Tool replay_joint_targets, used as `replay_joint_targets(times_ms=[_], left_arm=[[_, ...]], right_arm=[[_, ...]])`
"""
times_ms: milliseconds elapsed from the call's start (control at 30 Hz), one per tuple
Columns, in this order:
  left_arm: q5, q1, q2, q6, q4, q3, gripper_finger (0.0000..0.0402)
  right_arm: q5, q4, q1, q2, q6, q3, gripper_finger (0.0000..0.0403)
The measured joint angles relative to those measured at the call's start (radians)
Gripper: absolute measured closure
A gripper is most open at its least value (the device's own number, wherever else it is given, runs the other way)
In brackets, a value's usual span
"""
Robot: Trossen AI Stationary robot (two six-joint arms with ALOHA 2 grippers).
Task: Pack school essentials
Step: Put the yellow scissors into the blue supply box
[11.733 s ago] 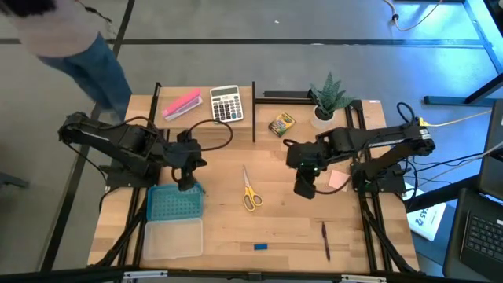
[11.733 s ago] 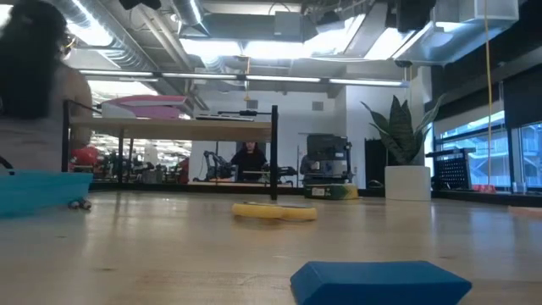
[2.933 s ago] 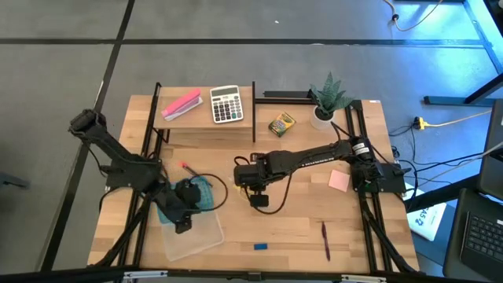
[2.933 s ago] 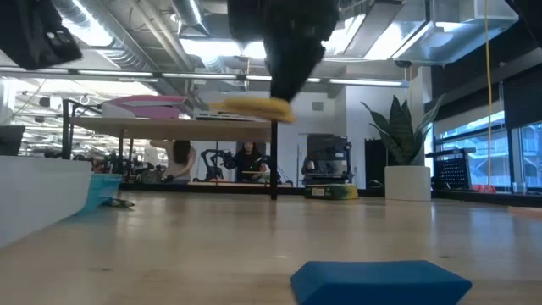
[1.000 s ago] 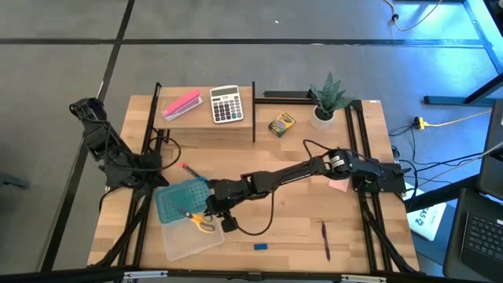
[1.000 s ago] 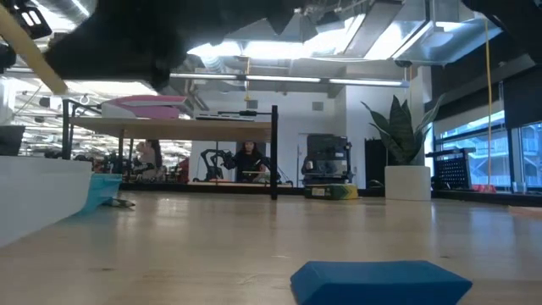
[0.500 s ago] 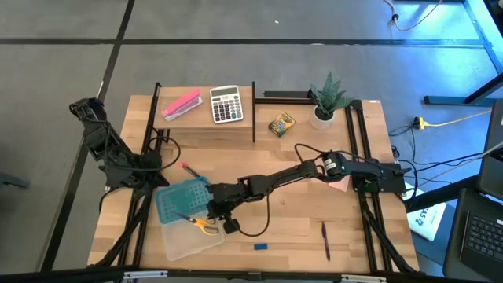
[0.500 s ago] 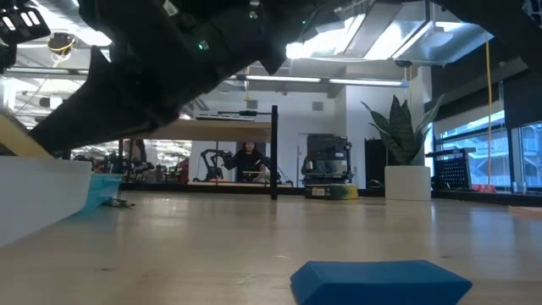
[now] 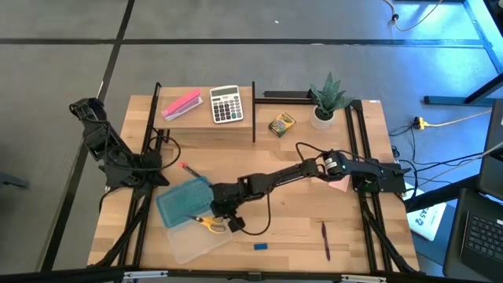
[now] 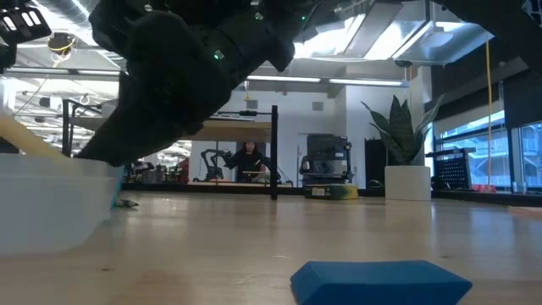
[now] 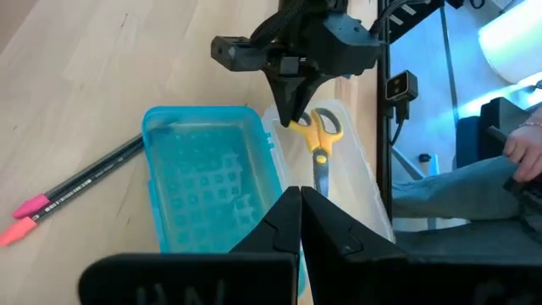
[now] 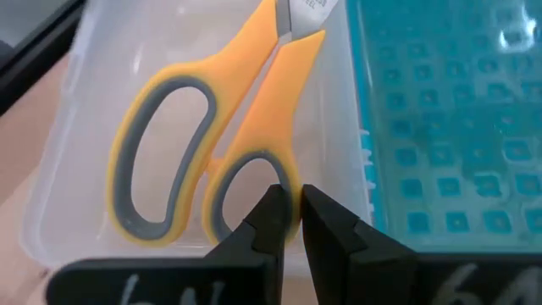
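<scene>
One item down: yellow-handled scissors (image 9: 207, 223) lying in clear pencil box (image 9: 182, 245) beside its blue lid (image 9: 182, 199), right hand (image 9: 233, 223) nearly closed, still gripping a handle loop, best opened, then lifted straight clear; left hand (image 11: 298, 222) closed, parked.

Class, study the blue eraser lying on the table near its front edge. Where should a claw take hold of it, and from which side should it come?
Probably from straight above, pinching across the blue eraser's two long sides at its middle. It lies flat as a low block on bare table, apart from the pen, so both long faces look free. It sits too low for a level side approach to suit.
</scene>
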Motion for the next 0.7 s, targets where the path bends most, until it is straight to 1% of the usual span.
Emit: replay_joint_targets(times_ms=[167,333,567,700], left_arm=[[-0.004,0.0,0.0,0.017,0.0,0.0,0.0401],[-0.005,0.0,0.0,0.021,0.0,0.0,0.0401],[-0.005,0.0,0.0,0.027,0.0,0.0,0.0401],[-0.006,0.0,0.0,0.028,-0.001,0.0,0.0401]], right_arm=[[0.003,-0.048,0.0,-0.006,-0.03,-0.001,0.0366],[0.037,-0.101,-0.002,-0.028,-0.055,-0.003,0.0366],[0.039,-0.158,-0.004,-0.034,-0.058,-0.003,0.0366],[0.038,-0.199,-0.004,-0.037,-0.093,-0.003,0.0366]])
